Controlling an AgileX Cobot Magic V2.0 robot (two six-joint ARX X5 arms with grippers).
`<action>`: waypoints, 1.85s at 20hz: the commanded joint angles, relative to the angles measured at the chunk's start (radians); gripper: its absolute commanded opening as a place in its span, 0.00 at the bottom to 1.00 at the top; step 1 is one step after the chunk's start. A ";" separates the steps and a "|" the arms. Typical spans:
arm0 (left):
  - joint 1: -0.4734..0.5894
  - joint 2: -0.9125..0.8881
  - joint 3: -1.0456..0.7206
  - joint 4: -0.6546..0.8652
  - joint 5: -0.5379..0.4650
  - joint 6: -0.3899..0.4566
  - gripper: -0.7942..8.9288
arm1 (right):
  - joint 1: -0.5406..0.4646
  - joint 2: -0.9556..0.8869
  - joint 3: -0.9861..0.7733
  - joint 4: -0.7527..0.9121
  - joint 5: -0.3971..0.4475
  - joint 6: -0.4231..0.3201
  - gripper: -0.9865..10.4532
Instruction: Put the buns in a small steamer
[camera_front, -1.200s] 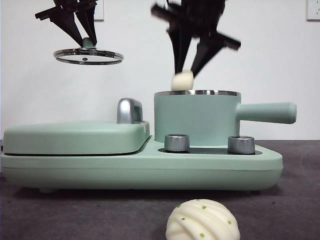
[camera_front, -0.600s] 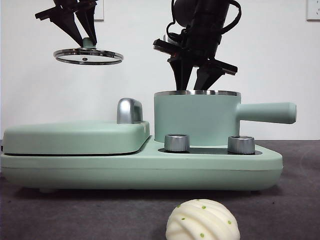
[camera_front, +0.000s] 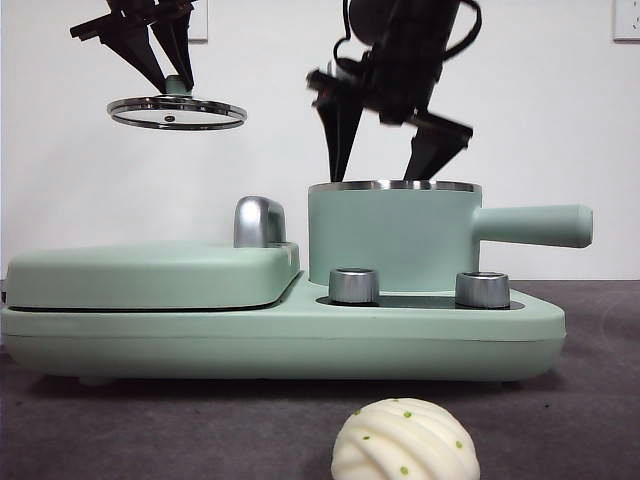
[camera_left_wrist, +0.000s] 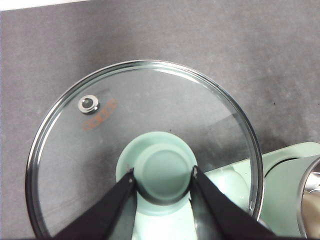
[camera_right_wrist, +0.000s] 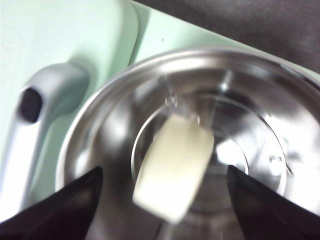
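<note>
The small steamer (camera_front: 390, 235) stands lidless on the right of the mint green base. My right gripper (camera_front: 378, 172) has its fingertips just inside its steel rim (camera_right_wrist: 100, 125), jaws spread wide. The smooth bun (camera_right_wrist: 175, 165) lies loose and blurred inside the steel pot, between the jaws of the right gripper (camera_right_wrist: 165, 210) and touched by neither; the front view hides it behind the pot wall. A ridged bun with green flecks (camera_front: 405, 440) sits on the dark table in front. High at the left, my left gripper (camera_front: 172, 75) is shut on the knob (camera_left_wrist: 162, 170) of the glass lid (camera_front: 177, 112).
The flat hinged griddle (camera_front: 150, 272) with its chrome handle (camera_front: 259, 220) fills the left of the base. Two steel dials (camera_front: 353, 284) (camera_front: 482, 288) stand before the pot. The steamer's long handle (camera_front: 535, 225) juts right.
My right gripper came down to the pot with the smooth bun, then opened wide. The bun left the jaws and dropped inside. The left gripper and lid held still.
</note>
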 joint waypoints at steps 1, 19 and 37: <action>0.000 -0.011 0.042 -0.035 0.005 -0.005 0.14 | 0.003 0.019 0.134 -0.121 0.001 -0.030 0.43; -0.031 -0.011 0.042 -0.034 0.005 -0.008 0.14 | 0.330 -0.737 -0.690 -0.143 0.083 0.055 0.52; -0.053 -0.011 0.042 -0.032 0.005 -0.016 0.14 | 0.526 -0.591 -1.253 0.660 0.108 0.172 0.53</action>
